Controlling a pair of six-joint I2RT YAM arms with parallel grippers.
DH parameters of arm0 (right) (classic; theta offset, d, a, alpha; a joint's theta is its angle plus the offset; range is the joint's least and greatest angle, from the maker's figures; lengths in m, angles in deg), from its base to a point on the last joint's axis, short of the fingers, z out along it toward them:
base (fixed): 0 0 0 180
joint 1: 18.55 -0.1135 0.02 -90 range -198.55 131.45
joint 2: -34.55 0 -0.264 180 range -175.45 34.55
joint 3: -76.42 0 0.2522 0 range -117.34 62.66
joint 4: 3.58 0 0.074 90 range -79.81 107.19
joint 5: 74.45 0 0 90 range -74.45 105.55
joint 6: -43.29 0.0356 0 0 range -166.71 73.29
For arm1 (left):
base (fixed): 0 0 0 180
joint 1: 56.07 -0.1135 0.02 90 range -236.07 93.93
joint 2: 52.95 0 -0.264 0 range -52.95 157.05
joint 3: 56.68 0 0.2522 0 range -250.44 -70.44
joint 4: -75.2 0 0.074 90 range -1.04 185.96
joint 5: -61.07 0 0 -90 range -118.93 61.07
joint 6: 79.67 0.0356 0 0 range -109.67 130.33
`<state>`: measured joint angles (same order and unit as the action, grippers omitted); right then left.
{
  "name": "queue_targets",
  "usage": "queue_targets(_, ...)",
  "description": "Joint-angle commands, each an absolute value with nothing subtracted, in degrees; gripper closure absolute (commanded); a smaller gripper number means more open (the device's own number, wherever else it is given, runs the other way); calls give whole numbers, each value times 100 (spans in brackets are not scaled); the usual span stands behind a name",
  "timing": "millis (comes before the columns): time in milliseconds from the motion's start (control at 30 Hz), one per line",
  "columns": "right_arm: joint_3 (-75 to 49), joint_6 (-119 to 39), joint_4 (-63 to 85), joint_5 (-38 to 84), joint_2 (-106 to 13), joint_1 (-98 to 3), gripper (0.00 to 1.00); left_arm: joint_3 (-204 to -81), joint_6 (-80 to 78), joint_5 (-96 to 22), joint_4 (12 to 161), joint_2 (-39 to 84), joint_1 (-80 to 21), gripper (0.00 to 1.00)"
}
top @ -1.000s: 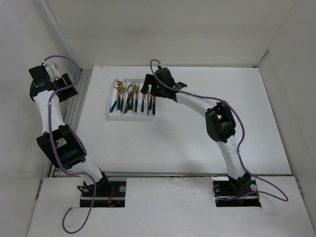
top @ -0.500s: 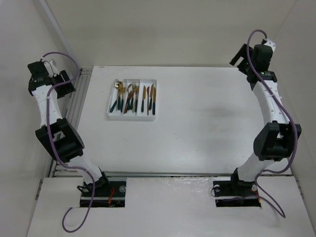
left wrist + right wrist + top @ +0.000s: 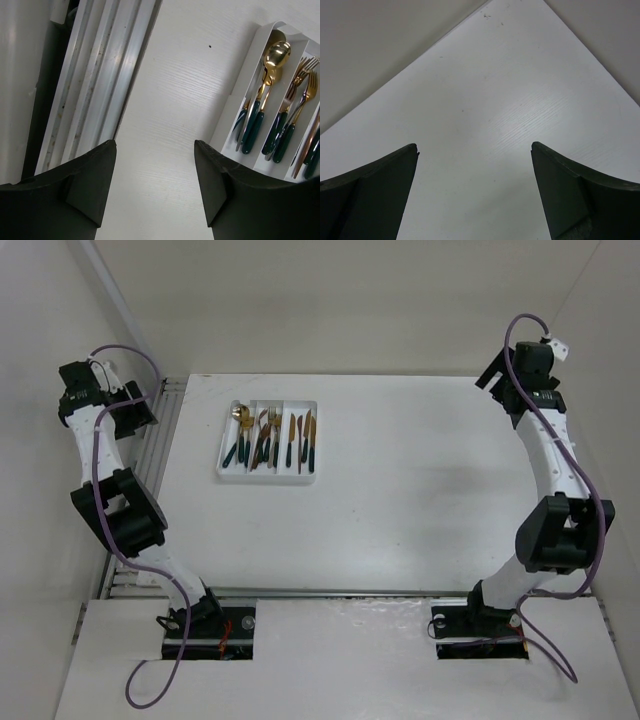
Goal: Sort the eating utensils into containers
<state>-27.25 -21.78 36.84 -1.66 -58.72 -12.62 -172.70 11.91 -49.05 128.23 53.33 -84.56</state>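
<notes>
In the tray (image 3: 264, 479), the cutlery (image 3: 270, 440) should feel stiff, light and slippery; pinch handles crosswise. Your left gripper (image 3: 154, 146) and right gripper (image 3: 474, 145) gape empty.

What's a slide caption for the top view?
Left arm and right arm parked at the sides; utensils lie sorted in the white tray.

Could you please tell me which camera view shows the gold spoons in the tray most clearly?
The left wrist view: the gold spoons lie close up in the white tray's leftmost compartment, bowls and dark handles distinct. The top external view shows them small, details lost. The right wrist view shows none, only table.
</notes>
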Motion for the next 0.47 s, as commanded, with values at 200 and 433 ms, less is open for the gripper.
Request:
queue_targets(200, -2804, -2201, 3761, 166, -5808, -1284, 0, -17310, 1165, -5047, 12886, 5094, -8375, 39)
queue_targets(433, -2603, -2385, 3306, 421, -5607, -1284, 0, -17309, 1218, -4994, 12886, 5041, -8375, 39)
